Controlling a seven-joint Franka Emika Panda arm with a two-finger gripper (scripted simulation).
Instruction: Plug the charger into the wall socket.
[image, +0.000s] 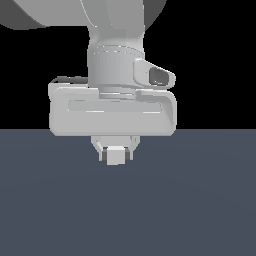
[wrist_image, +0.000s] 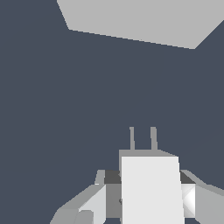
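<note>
The charger is a small white-grey cube held between my gripper's fingers, just above the dark floor. In the wrist view the charger fills the space between the fingers, and its two thin prongs stick out from its far face. The wall socket shows in the wrist view as a flat light-grey panel, some way beyond the prongs and apart from them. Its two dots do not show. The socket is out of sight in the exterior view, where my hand fills the middle.
A flat dark grey-blue floor spreads under the gripper. The background above it is black. The arm's wrist rises out of the exterior view's top.
</note>
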